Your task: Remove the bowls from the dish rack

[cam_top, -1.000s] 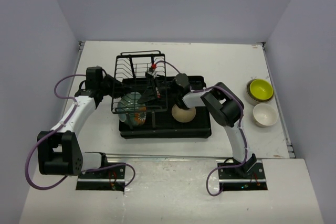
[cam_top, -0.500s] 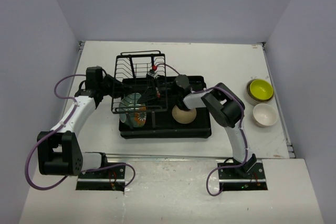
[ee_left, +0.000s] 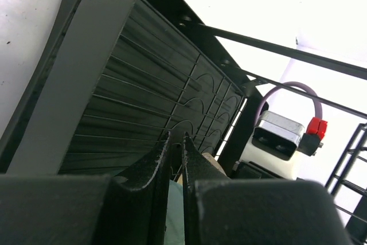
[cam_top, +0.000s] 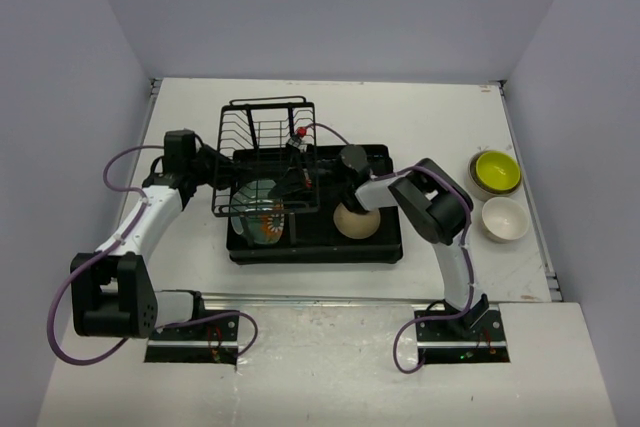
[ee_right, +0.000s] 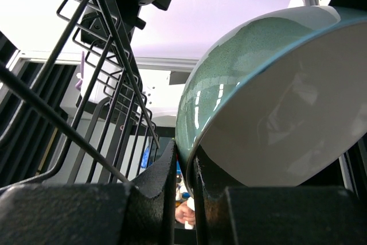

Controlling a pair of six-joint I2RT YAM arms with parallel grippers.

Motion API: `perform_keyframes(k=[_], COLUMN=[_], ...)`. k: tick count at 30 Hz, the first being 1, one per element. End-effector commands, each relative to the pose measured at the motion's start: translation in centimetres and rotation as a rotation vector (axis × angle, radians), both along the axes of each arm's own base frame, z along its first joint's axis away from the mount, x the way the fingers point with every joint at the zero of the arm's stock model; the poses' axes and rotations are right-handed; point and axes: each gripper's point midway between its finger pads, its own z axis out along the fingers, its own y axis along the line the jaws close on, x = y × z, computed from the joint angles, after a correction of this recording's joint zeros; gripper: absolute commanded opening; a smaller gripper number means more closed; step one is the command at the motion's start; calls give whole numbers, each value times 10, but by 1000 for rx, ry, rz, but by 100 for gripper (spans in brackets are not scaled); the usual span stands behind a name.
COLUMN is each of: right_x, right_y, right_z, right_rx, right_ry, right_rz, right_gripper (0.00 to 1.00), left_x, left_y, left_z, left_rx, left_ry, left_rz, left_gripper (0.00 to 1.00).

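Change: over the last second the right gripper (ee_right: 184, 154) had eased back toward its own arm. The teal bowl (ee_right: 241, 55) came with it and tipped, so more of its orange flower showed from above.
Meaning: the bowl was probably being worked loose from the dish rack (cam_top: 320, 249), though it had not cleared the wires.
Right tool: the jaws were nearly together on the teal bowl's rim, one finger on the glazed outside and one on the pale inside.
Left tool: the left gripper (ee_left: 176, 142) had not moved. Its jaws were almost closed, apparently on a thin wire of the rack, likely steadying it.
Bowl position: it was tilted just ahead of the right fingertips, between the two grippers, among the wires of the wire holder (cam_top: 262, 127) and above the tray.
Other bowls: a beige bowl (cam_top: 356, 221) lay under the right wrist in the tray. Well behind the right gripper, off the rack, stood a yellow-green bowl (cam_top: 495, 169) and a white bowl (cam_top: 503, 218).
Edges: upright wires ran close beside the right fingers on their left. The tray rim lay below the bowl.
Open room: bare table (cam_top: 430, 127) lay behind the right gripper, between the tray and the two unloaded bowls, and a backward, rising pull looked the least obstructed.
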Motion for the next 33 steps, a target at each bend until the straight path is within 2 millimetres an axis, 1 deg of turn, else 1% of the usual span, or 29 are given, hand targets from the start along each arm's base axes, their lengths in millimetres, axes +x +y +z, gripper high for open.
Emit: perform_keyframes(k=[1, 9, 10, 17, 22, 26, 28, 33], right_x=[-15, -6, -6, -2, -4, -6, -6, 0], right_y=[-21, -32, -33, -36, -38, -39, -40, -44], right_z=[-11, 5, 10, 21, 21, 26, 25, 25], right_rx=[113, 126, 132, 138, 114, 110, 99, 86], right_ry=[-193, -227, -237, -260, -275, -311, -304, -319], right_rz=[28, 17, 17, 24, 39, 51, 45, 27], right_gripper=[0, 0, 0, 0, 0, 0, 0, 0], left_x=[-2, -4, -3, -3, -1, -1, -1, 0], left_y=[-3, 1, 1, 2, 2, 0, 1, 1], left_z=[9, 7, 7, 4, 5, 3, 3, 4], left_rx=[-24, -21, -21, -24, -29, -32, -33, -35], left_ry=[-28, -25, -26, -24, -28, -23, -24, -28], left_rz=[-6, 4, 5, 10, 11, 6, 8, 8], left_gripper=[12, 12, 13, 13, 13, 13, 13, 13])
